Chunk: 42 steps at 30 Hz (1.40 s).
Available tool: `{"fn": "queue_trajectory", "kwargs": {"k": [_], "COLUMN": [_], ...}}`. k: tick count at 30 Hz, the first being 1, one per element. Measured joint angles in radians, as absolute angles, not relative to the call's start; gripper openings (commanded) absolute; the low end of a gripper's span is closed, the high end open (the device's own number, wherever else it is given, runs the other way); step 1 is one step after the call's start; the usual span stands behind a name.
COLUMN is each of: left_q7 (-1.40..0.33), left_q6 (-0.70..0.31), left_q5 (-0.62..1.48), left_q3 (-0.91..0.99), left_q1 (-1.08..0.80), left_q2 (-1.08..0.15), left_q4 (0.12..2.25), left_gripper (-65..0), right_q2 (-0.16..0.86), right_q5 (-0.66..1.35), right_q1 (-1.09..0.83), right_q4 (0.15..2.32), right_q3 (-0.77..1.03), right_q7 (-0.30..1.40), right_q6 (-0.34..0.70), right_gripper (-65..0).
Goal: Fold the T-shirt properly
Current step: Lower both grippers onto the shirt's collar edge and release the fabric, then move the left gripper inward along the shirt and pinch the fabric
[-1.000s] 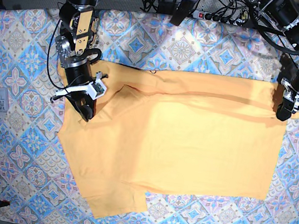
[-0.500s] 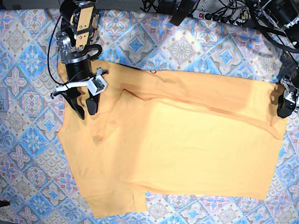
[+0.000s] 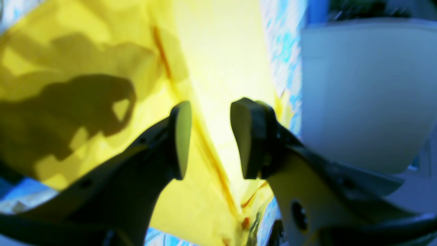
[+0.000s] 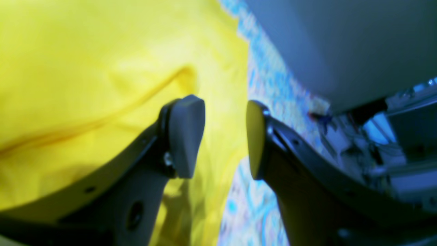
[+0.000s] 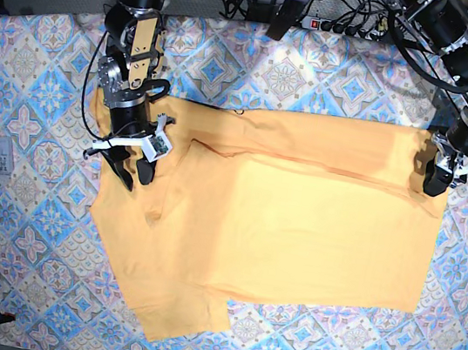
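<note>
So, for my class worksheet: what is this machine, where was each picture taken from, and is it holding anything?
It is a robot with two arms. The wide picture looks down on a blue-pink patterned tablecloth with a plain yellow-orange cloth T-shirt spread on it, its top part folded down. The two close-ups come from cameras on the wrists, each looking past its own two fingers. The left end effector hangs over the shirt's edge on the wide picture's right; the right end effector is on the left. Both are open, with nothing between the fingers.
</note>
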State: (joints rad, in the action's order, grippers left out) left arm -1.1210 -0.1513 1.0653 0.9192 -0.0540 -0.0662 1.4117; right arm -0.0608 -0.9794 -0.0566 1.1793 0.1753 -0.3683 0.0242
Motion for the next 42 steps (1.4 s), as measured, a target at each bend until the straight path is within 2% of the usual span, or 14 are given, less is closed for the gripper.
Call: {"fn": "queue_trajectory", "kwargs": {"k": [4, 6, 10, 14, 20, 24, 29, 35, 37, 42], "left_q7": [-1.125, -1.125, -1.138, -1.115, -1.126, -1.126, -1.126, -1.116, -1.118, -1.118], "left_q6": [-0.153, -0.150, -0.146, -0.151, -0.146, -0.135, -0.032, 0.016, 0.043, 0.216], "left_q5": [1.037, 1.025, 1.016, 1.041, 1.070, 1.079, 1.070, 1.077, 1.077, 1.077], "left_q3": [0.868, 0.843, 0.771, 0.748, 0.753, 0.748, 0.750, 0.752, 0.751, 0.750], "left_q1": [-0.051, -0.064, -0.094, -0.086, -0.116, -0.101, -0.112, -0.105, -0.103, -0.080], "left_q2": [-0.064, -0.065, -0.100, -0.128, -0.088, -0.084, -0.089, -0.116, -0.111, -0.108], "left_q4": [1.412, 1.412, 1.413, 1.416, 1.415, 1.415, 1.415, 1.415, 1.415, 1.415], "left_gripper": [-42.9, -49.1, -64.9, -65.0, -65.0, -65.0, -65.0, -65.0, -65.0, -65.0], "right_q2": [-0.054, -0.073, -0.085, -0.075, -0.080, -0.107, -0.169, -0.145, -0.120, -0.081], "right_q5": [-0.964, -0.934, -0.858, -0.855, -0.974, -0.990, -0.876, -0.861, -0.859, -0.861], "right_q1": [-0.088, -0.133, -0.217, -0.230, -0.225, -0.222, -0.217, -0.179, -0.165, -0.115], "right_q4": [1.250, 1.313, 1.421, 1.490, 1.494, 1.503, 1.568, 1.603, 1.592, 1.591], "right_q3": [0.174, 0.178, 0.170, 0.172, 0.172, 0.180, 0.182, 0.115, 0.050, -0.031], "right_q7": [-0.302, -0.236, -0.130, -0.013, -0.001, 0.013, 0.112, 0.349, 0.388, 0.527], "right_q6": [0.158, 0.237, 0.411, 0.466, 0.498, 0.553, 0.565, 0.549, 0.601, 0.617], "right_gripper": [-41.8, -43.0, -50.1, -52.9, -53.8, -64.5, -65.0, -65.0, -65.0, -65.0]}}
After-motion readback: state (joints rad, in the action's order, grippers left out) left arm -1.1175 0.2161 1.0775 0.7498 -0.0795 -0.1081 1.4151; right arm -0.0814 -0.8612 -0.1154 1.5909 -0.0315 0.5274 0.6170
